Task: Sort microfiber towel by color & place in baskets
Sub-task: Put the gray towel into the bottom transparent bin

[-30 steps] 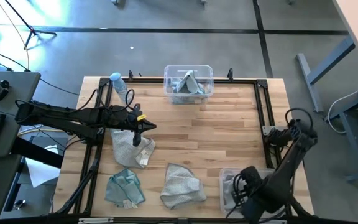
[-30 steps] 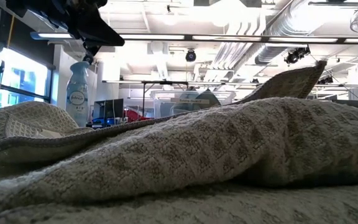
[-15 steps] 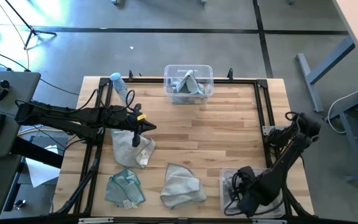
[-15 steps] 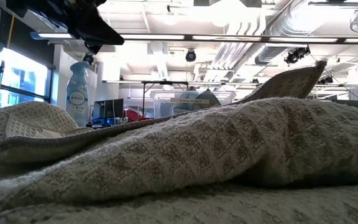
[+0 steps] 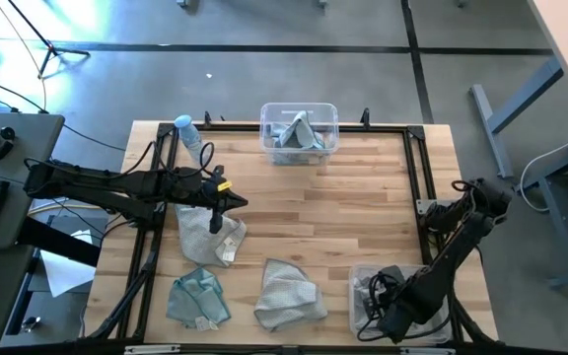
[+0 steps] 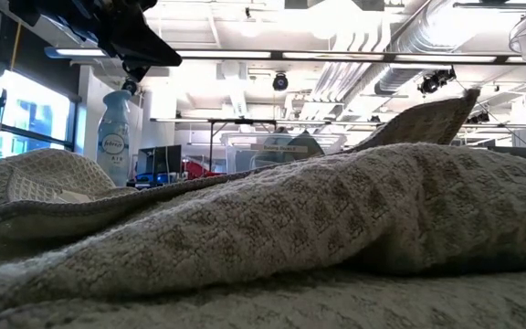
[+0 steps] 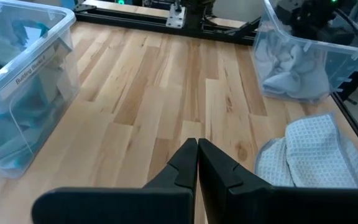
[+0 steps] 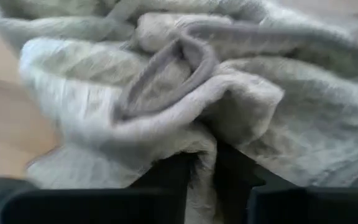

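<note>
Sorting partway, judged from layout. Teal towels (image 5: 297, 133) already in basket (image 5: 299, 108) at table's 12 o'clock; grey towels (image 5: 366, 293) in basket (image 5: 354, 308) at 5 o'clock. Three cloths left on table: grey (image 5: 210, 237) at 8 o'clock, teal (image 5: 198, 299) at 7, grey (image 5: 287, 294) at 6.

Right gripper (image 8: 205, 163) down in 5 o'clock basket, jaws narrow, grey fold between them. Left gripper (image 7: 197, 163) above 8 o'clock cloth, jaws closed, empty.

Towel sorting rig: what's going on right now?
The right gripper is down in the near-right basket, fingers pressed into a grey towel there; whether it grips it can't be told. The left gripper is shut and empty, hovering over a grey towel on the table. A teal towel and another grey towel lie loose near the front edge. The far basket holds teal cloth.
</note>
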You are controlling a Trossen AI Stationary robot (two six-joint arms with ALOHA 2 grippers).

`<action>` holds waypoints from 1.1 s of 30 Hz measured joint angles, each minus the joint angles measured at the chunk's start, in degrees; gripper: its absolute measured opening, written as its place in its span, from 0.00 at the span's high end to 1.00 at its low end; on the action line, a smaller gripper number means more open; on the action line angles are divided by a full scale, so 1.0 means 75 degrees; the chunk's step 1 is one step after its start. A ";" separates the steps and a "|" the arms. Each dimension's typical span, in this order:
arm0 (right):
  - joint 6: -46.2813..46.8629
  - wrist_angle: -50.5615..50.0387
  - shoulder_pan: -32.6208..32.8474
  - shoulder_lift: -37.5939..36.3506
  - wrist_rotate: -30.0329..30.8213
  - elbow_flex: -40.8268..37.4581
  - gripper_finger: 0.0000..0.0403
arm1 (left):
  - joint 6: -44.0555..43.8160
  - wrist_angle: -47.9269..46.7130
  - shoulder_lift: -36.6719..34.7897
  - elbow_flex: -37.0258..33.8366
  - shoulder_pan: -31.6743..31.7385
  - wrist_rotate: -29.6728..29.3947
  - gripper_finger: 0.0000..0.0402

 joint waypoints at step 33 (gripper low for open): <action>-0.3339 -0.3960 -0.1038 -0.1459 0.4727 0.2763 0.96 | 0.0003 0.0199 0.0000 0.0000 0.0000 -0.0017 1.00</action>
